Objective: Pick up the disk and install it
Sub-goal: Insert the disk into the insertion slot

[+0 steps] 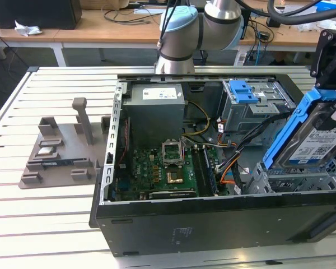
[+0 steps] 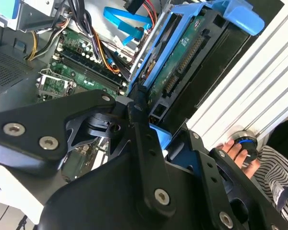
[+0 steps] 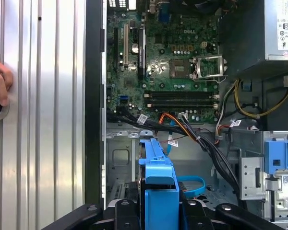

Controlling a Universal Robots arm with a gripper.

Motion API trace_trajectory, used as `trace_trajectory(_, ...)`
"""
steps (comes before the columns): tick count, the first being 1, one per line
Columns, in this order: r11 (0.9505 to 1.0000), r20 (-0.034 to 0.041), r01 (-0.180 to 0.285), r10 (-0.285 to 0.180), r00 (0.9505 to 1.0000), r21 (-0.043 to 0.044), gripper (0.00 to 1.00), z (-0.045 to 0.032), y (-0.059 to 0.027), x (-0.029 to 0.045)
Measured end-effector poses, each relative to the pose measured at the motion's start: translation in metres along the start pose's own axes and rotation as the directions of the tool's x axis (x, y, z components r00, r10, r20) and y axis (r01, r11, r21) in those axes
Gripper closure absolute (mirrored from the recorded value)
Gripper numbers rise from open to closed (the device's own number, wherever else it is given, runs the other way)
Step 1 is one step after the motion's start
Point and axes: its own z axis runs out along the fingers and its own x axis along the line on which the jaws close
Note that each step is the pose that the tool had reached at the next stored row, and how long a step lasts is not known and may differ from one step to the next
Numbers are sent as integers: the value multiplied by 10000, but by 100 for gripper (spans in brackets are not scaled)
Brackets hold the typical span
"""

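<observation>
Exterior view first: I use the open computer case (image 1: 213, 218) as my landmark. Beyond its far-left wall a grey holder (image 1: 59, 154) sits on the slatted surface (image 1: 22, 224). Inside the case lie the green board (image 1: 168, 168) and the grey power box (image 1: 155, 109), whose white label I cannot read. Over the case's right end my gripper (image 1: 330, 84) is closed on the disk (image 1: 311, 143), held tilted above the metal drive cage (image 1: 291, 179); its blue-and-white label is illegible. I judge the main risk is the blue bracket snagging the loose cables (image 1: 229, 162) beside the cage, or entering skewed and jamming. A hand (image 2: 237, 152) rests on the surface outside the case.
</observation>
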Motion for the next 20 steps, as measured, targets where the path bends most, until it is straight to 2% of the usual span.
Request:
trace_trajectory(5,10000,-10,0,0,10000,-1,64,23,-1,11)
trace_trajectory(8,10000,-11,-1,1,10000,-1,64,61,-2,12)
trace_trajectory(10,10000,-9,-1,1,10000,-8,64,165,-7,15)
trace_trajectory(15,10000,-12,-1,1,10000,-20,64,317,-13,18)
trace_trajectory(20,10000,-11,-1,1,10000,-20,64,360,-15,20)
